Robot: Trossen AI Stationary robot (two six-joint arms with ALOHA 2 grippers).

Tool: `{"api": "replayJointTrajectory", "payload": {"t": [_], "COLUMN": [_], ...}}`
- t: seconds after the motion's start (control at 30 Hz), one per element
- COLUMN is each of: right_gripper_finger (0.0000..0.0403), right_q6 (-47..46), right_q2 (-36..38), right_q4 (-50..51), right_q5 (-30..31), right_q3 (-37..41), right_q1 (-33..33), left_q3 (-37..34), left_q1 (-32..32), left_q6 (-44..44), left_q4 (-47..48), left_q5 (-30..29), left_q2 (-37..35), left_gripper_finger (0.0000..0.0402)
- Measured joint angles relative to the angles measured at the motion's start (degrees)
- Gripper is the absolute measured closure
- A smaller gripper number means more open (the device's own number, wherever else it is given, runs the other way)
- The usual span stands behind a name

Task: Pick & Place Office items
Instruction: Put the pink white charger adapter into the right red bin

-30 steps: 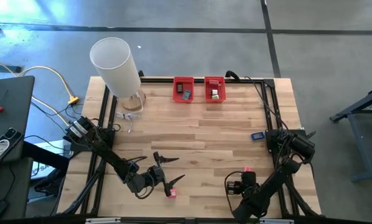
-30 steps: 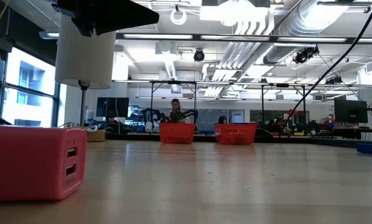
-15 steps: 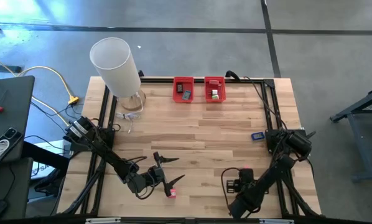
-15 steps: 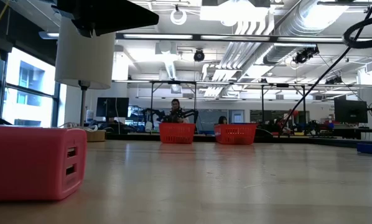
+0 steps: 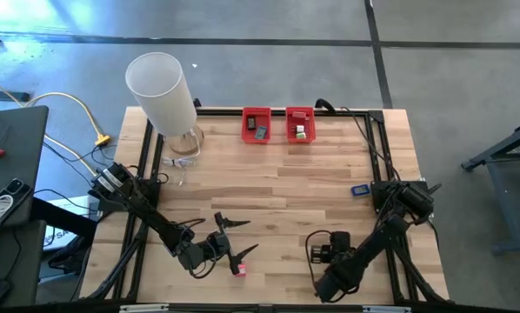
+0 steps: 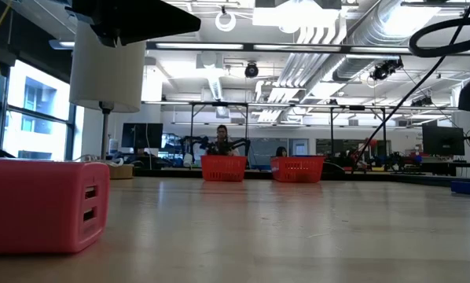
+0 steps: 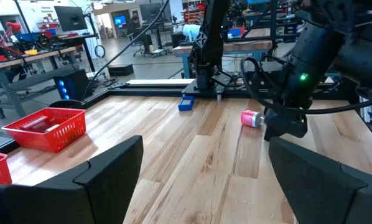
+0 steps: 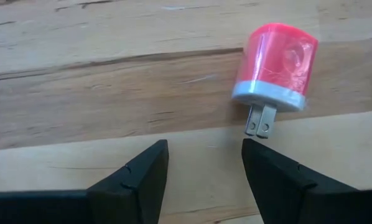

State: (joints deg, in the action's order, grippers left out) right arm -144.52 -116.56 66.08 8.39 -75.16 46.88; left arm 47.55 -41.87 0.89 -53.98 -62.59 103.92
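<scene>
A pink wall plug (image 8: 274, 62) with a grey face and two prongs lies on its side on the table, just beyond my right gripper (image 8: 204, 165). That gripper is open and points steeply down, with nothing between its fingers. In the left wrist view the plug (image 7: 252, 118) lies beside my right gripper (image 7: 285, 127); my right arm hides it in the high view. My left gripper (image 5: 236, 237) hangs open and level near the table's front edge. A pink charger block (image 5: 239, 269) sits on the table beside it, apart from its fingers. A small blue item (image 5: 359, 190) lies at the right.
Two red bins (image 5: 256, 125) (image 5: 300, 124) holding small pieces stand at the far edge. A tall white cylinder (image 5: 161, 91) stands at the far left corner. The charger block (image 6: 42, 206) fills the low view's left. Bare wood lies mid-table.
My right gripper has moved toward the table's far edge, staying open and pointing down. It now covers the pink plug in the high view. My left arm and the items have kept still.
</scene>
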Motion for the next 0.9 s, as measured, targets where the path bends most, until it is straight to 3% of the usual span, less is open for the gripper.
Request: {"api": "replayJointTrajectory", "payload": {"t": [0.67, 0.9], "right_gripper_finger": [0.0208, 0.0208], "right_q6": [-7.1, -6.9], "right_q2": [0.0, 0.0], "right_q4": [5.3, 6.9], "right_q5": [-4.5, -2.9], "right_q3": [0.1, 0.1], "right_q1": [2.6, 1.1], "left_q3": [0.0, 0.0], "left_q1": [0.0, 0.0], "left_q6": [0.0, 0.0], "left_q4": [0.0, 0.0], "left_q5": [0.0, 0.0], "left_q2": [0.0, 0.0], "left_gripper_finger": [0.0062, 0.0062]}}
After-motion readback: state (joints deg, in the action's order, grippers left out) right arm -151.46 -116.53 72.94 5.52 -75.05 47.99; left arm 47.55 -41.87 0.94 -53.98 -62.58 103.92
